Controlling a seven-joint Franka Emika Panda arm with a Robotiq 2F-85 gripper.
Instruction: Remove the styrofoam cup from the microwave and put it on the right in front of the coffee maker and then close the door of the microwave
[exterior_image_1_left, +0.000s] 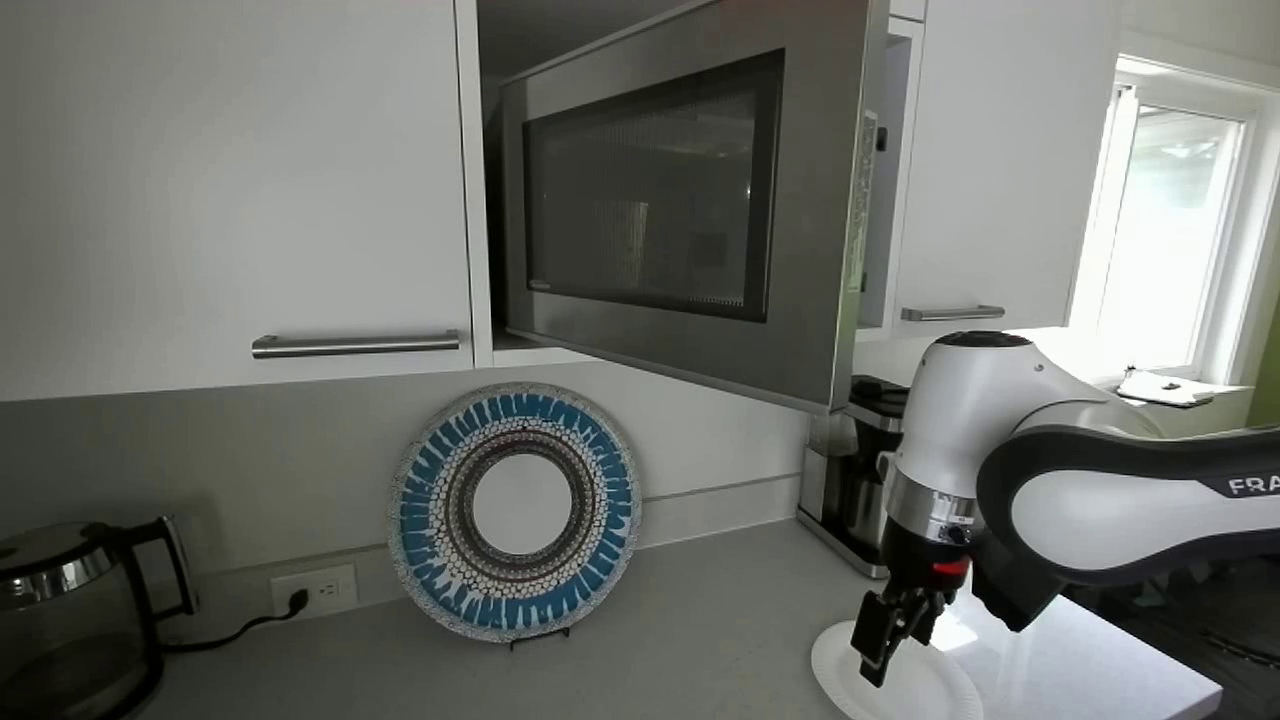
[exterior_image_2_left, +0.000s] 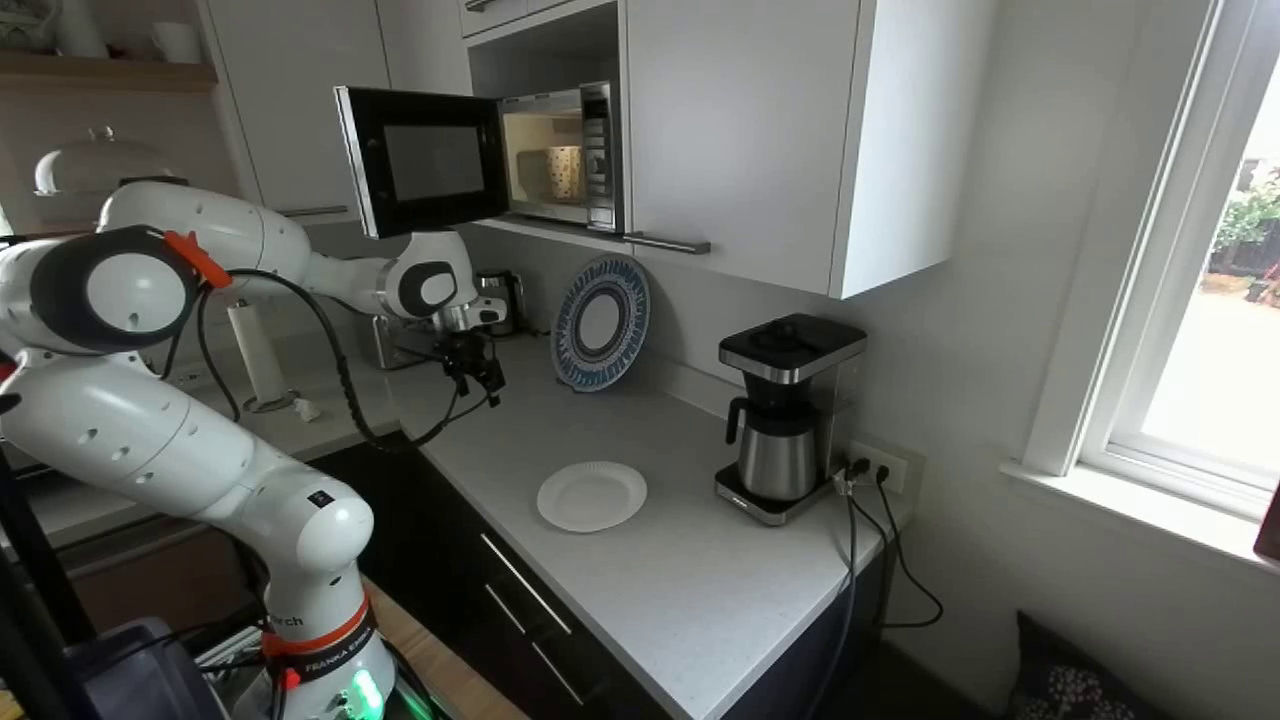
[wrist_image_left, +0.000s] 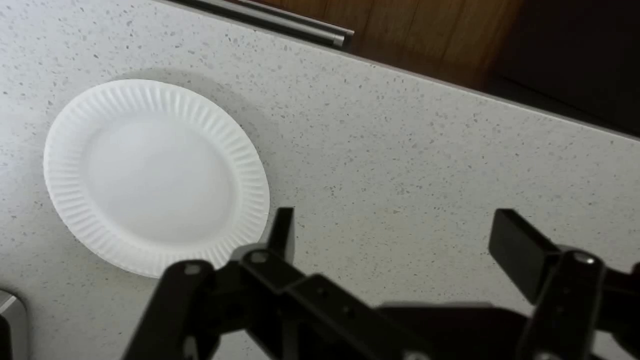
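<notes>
The black two-fingered claw (wrist_image_left: 392, 228) hung spread wide above the speckled pale-grey countertop (wrist_image_left: 400, 160), which bore a fluted round white plate (wrist_image_left: 159, 180); higher up, a spotted cream cup (exterior_image_2_left: 565, 172) stood upright inside the stainless-steel microwave (exterior_image_2_left: 599, 165), whose steel-framed, glass-windowed door (exterior_image_2_left: 430, 160) stood open.

Room: a kitchen.
Wall cabinets (exterior_image_2_left: 740, 120): white, with metal bar handles (exterior_image_2_left: 668, 244).
Microwave (exterior_image_2_left: 600, 160): stainless steel, set in a niche (exterior_image_2_left: 545, 62) among the cabinets.
Counter (exterior_image_2_left: 700, 600): speckled, bearing a drip coffee maker (exterior_image_2_left: 785, 425) at right and a paper-towel roll (exterior_image_2_left: 258, 355) at far left.
Shelf (exterior_image_2_left: 100, 72): wooden, far left, holding a mug (exterior_image_2_left: 177, 43).
</notes>
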